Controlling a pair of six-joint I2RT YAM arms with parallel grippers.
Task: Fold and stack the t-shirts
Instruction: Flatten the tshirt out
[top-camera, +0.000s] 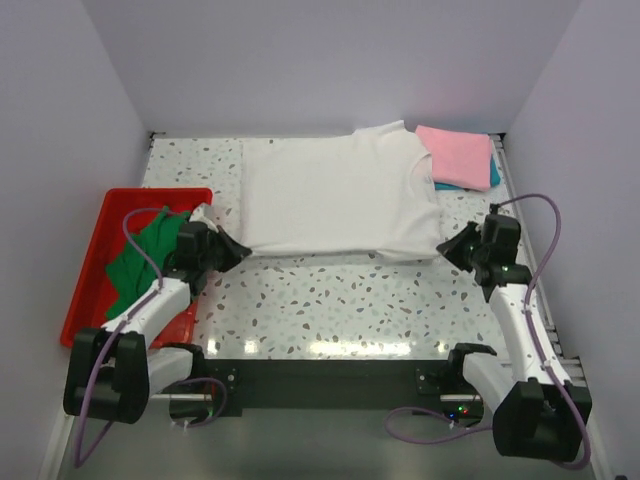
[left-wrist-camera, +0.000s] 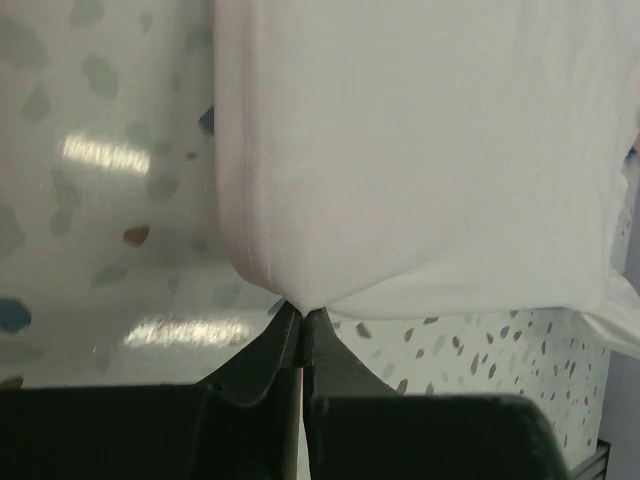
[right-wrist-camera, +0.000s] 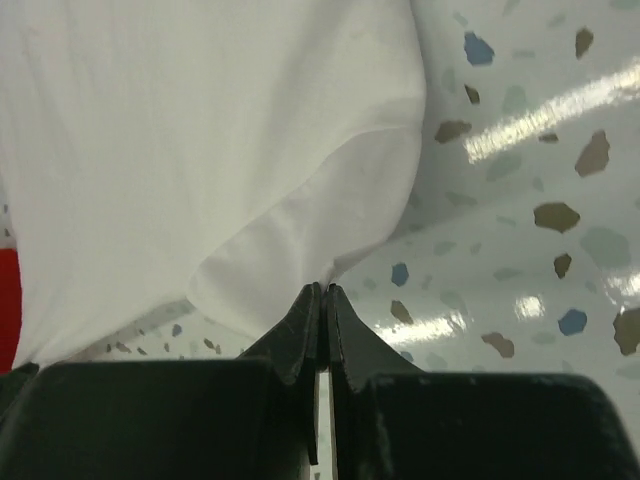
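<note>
I'm looking into a lab test booth: plain lilac walls (top-camera: 330, 70) box in a speckled worktop (top-camera: 330, 300), my robot arms (top-camera: 150, 305) bolted along its near edge.

I see only a thin edge of the teal tee (top-camera: 482, 181); the pink tee (top-camera: 455, 155) covers the rest. My left arm (top-camera: 152, 303) hides part of the green tee (top-camera: 128, 265). In both wrist views the white tee (left-wrist-camera: 430, 150) runs off the frame. The cloth nipped by the left claw (left-wrist-camera: 301, 312) and right claw (right-wrist-camera: 323, 292) is out of sight inside the closed jaws. The bench (left-wrist-camera: 100, 150) is blurred in the left wrist view.
</note>
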